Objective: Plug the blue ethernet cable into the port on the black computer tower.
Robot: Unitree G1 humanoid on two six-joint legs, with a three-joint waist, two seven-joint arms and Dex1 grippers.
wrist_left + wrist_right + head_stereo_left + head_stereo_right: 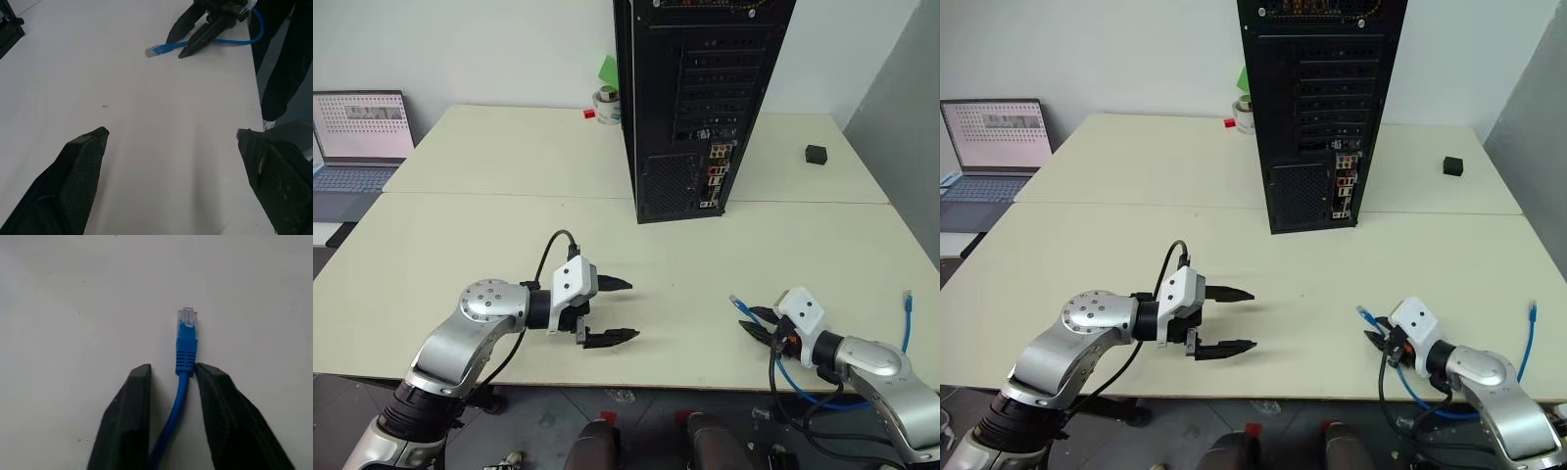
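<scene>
Right gripper (172,377) fingers are sitting narrowed around the blue ethernet cable (182,382), one pad touching the strain boot, the other with a sliver of gap showing, so I am reading it as closing in, not yet a firm clamp. Clear plug (187,317) is poking out just past the fingertips, pointing away from the wrist; likely gripped behind the plug so the tip is staying free for insertion. Cable is lying flat on the beige table (509,245) near the front edge on the robot's right, looping off the edge and coming back up to a second plug end (907,296) further right.

Left gripper (612,311) is hovering low over the table, fingers (80,161) spread wide apart, holding nothing, aimed across toward the right gripper, probably waiting to help or take a handover.

The black computer tower (690,98) is standing upright at table centre, rear face toward the robot, well apart from both grippers. The port (715,166) is sitting in the connector strip at lower right of that face; which exact socket I cannot tell.

Outward: small black cube (817,154), tape roll (606,103), open laptop (357,137) at far left.

Writing: laptop screen is showing rows of content, unreadable. No brand legible on the tower.
</scene>
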